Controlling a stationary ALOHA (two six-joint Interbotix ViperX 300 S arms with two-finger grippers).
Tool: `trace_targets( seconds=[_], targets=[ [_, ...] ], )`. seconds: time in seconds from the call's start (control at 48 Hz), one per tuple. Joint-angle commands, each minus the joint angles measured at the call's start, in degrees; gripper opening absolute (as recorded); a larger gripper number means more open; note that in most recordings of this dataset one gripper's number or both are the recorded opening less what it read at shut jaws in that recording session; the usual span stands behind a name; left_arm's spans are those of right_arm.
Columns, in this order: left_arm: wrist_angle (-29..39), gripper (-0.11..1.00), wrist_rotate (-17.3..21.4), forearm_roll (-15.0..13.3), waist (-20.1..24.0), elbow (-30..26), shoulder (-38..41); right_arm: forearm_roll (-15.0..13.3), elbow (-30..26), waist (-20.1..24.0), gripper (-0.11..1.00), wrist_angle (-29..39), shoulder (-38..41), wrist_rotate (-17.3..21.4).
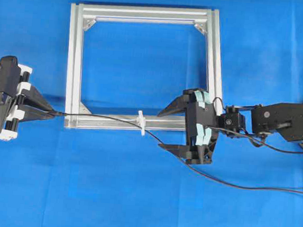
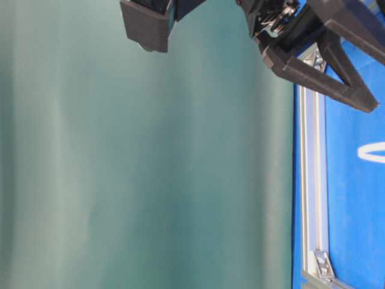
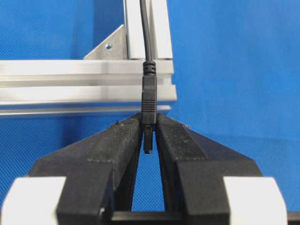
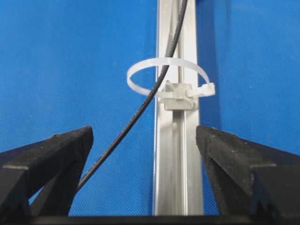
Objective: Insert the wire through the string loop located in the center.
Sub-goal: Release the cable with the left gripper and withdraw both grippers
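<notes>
The wire [image 1: 103, 119] is a thin black cable lying along the front bar of the frame. Its small dark plug [image 3: 148, 98] is pinched between the fingers of my left gripper [image 3: 149, 124], which is shut on it just off the frame's front left corner [image 1: 55, 113]. From there the wire [image 4: 140, 110] passes through the white string loop [image 4: 168, 78], which stands on the middle of the front bar [image 1: 141, 124], and trails off to the right. My right gripper [image 1: 160, 130] hovers just right of the loop, open wide [image 4: 144, 136], straddling bar and wire and touching neither.
The square silver aluminium frame [image 1: 75, 59] lies flat on the blue cloth [image 1: 133, 197]. The wire's slack runs under my right arm to the right edge [image 1: 272, 188]. The table-level view shows a frame bar [image 2: 310, 180] and black gripper parts [image 2: 319, 72] at the top.
</notes>
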Motion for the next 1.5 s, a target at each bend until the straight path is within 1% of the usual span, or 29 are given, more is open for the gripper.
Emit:
trace_targets(
  seconds=[0.0, 0.208, 0.25, 0.291, 0.396, 0.479, 0.521, 0.541, 0.625, 0.666, 0.812, 1.083, 1.312, 1.478],
  targets=[
    [0.18, 0.09, 0.09, 0.18, -0.18, -1.05, 0.0, 0.0, -0.53, 0.09, 0.89, -0.44, -1.41, -0.09],
    [0.53, 0.09, 0.0, 0.18, -0.18, -1.14, 0.0, 0.0, -0.7, 0.09, 0.89, -0.53, -1.41, -0.09],
    [0.53, 0.14, 0.0, 0.18, -0.18, -1.14, 0.0, 0.0, -0.7, 0.09, 0.89, -0.53, -1.41, -0.09],
    [0.7, 0.24, 0.0, 0.18, -0.18, -1.14, 0.0, 0.0, -0.7, 0.09, 0.89, -0.53, -1.41, -0.09],
    [1.05, 0.56, 0.0, 0.18, -0.18, -1.23, 0.0, 0.0, -0.7, 0.09, 0.89, -0.53, -1.41, -0.09],
    [1.14, 0.79, 0.0, 0.18, -0.18, -1.23, 0.0, 0.0, -0.7, 0.09, 0.89, -0.53, -1.41, -0.09],
    [1.05, 0.85, 0.09, 0.18, -0.18, -1.23, -0.09, 0.0, -0.79, 0.09, 0.89, -0.44, -1.41, -0.09],
    [1.05, 0.85, 0.09, 0.18, -0.18, -1.32, -0.09, 0.0, -0.79, 0.09, 0.89, -0.44, -1.41, -0.09],
    [1.14, 0.77, 0.09, 0.18, -0.18, -1.32, -0.26, 0.0, -0.97, 0.09, 0.89, -0.26, -1.41, -0.09],
    [1.41, 0.75, 0.09, 0.18, -0.18, -1.41, -0.53, 0.0, -1.05, 0.09, 0.89, -0.09, -1.49, -0.09],
    [2.99, 0.77, 0.09, 0.18, -0.18, -2.99, -2.64, 0.0, -1.67, 0.09, 0.89, 1.58, -2.9, -0.09],
    [9.23, 0.77, 0.44, 0.18, 0.0, -6.59, -7.29, -0.09, -2.64, 0.09, 0.89, 5.8, -7.03, -0.35],
    [10.81, 0.77, 0.35, 0.18, 0.09, -6.77, -10.55, -0.09, -3.69, 0.0, 0.89, 10.99, -12.13, -0.35],
    [11.16, 0.77, 0.26, 0.18, 0.35, -6.33, -12.04, 0.0, -3.69, -0.26, 0.89, 12.66, -13.54, -0.35]
  ],
)
